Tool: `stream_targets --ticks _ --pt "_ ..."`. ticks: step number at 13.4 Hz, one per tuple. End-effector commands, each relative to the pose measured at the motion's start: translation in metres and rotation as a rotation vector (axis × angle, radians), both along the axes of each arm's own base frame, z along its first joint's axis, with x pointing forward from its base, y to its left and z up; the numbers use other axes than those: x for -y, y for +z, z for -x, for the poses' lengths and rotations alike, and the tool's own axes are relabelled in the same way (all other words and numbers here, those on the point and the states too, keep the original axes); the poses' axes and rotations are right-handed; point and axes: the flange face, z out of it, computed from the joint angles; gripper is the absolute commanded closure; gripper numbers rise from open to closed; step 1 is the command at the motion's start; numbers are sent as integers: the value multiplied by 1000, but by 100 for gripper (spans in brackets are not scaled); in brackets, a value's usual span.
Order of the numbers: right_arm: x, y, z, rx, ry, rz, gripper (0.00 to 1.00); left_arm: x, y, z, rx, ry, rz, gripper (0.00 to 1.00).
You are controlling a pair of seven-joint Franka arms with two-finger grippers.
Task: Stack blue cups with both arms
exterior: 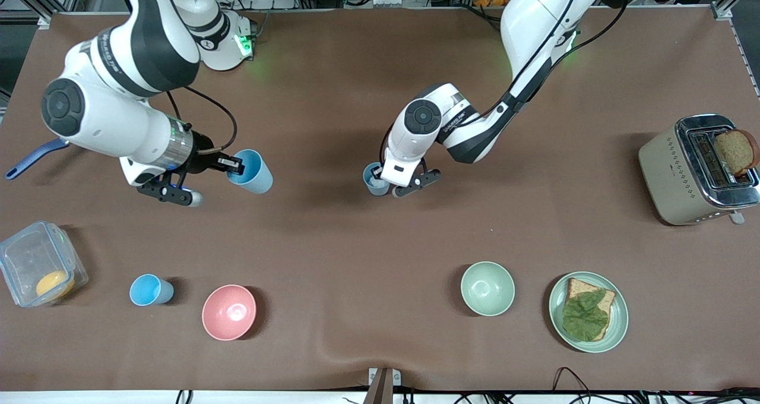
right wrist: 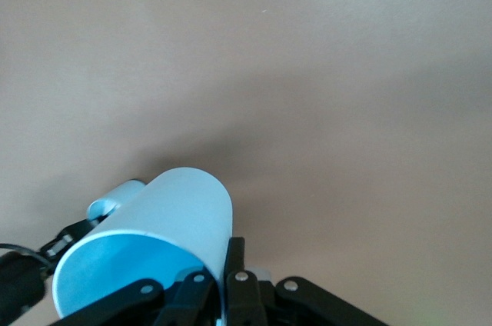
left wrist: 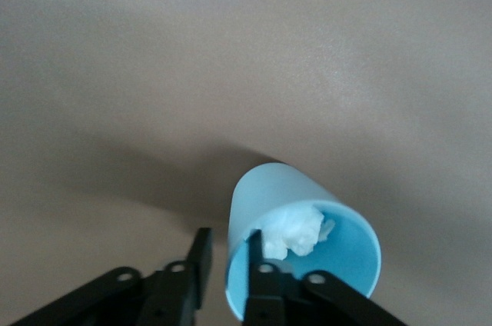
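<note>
My right gripper point(exterior: 235, 165) is shut on the rim of a sky-blue cup point(exterior: 252, 171), one finger inside and one outside. It holds the cup tilted on its side above the table toward the right arm's end. In the right wrist view the gripper point(right wrist: 223, 255) pinches the cup point(right wrist: 165, 218). A grey-blue cup point(exterior: 373, 178) with white stuff inside stands near the table's middle. My left gripper point(exterior: 381, 184) is open and straddles its wall point(left wrist: 228, 255), one finger inside the cup point(left wrist: 296, 211) and the outer finger a little apart from it.
Another sky-blue cup point(exterior: 151, 290) stands beside a pink bowl point(exterior: 229, 312) near the front camera. There are also a pale green bowl point(exterior: 487, 288), a plate point(exterior: 617, 315) with toast, a toaster point(exterior: 683, 172) and a clear box point(exterior: 24, 255).
</note>
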Motion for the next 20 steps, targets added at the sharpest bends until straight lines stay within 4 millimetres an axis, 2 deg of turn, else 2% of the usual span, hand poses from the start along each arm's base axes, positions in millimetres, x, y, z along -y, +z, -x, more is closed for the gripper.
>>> stream_targets --ticks 1,2,4,5,6,8,10,12,13,15,17,19,20 --pt "-16 -5 -4 -29 -31 -10 100 3 10 -7 21 61 1 6" --pt "-23 -10 -3 -42 -51 -4 100 7 17 -6 34 62 5 0" --pt "-51 -20 6 -74 -71 29 100 4 45 -16 68 96 20 0" --pt "-54 -25 6 -87 -94 38 100 -8 71 -29 104 118 28 0" --pt "-66 -32 8 -90 -104 46 100 -25 94 -44 129 148 24 0" --pt "-94 -50 8 -79 -155 59 100 -50 134 -59 167 177 7 0" --pt "-132 -62 17 -69 -202 67 100 -71 157 -68 181 195 -18 0" --pt "-171 -77 33 -73 -218 86 100 -79 171 -69 189 192 -36 0" --pt "-188 -87 39 -67 -239 90 100 -95 180 -78 198 208 -43 0" --pt "-217 -99 47 -46 -290 85 100 -144 200 -105 220 229 -46 0" --pt "-238 -116 56 -58 -286 103 100 -186 213 -118 230 102 -99 0" --pt "-245 -131 55 -49 -330 96 100 -228 223 -128 215 0 -140 0" --pt "-254 -139 62 -57 -338 105 100 -253 231 -137 213 -28 -129 0"
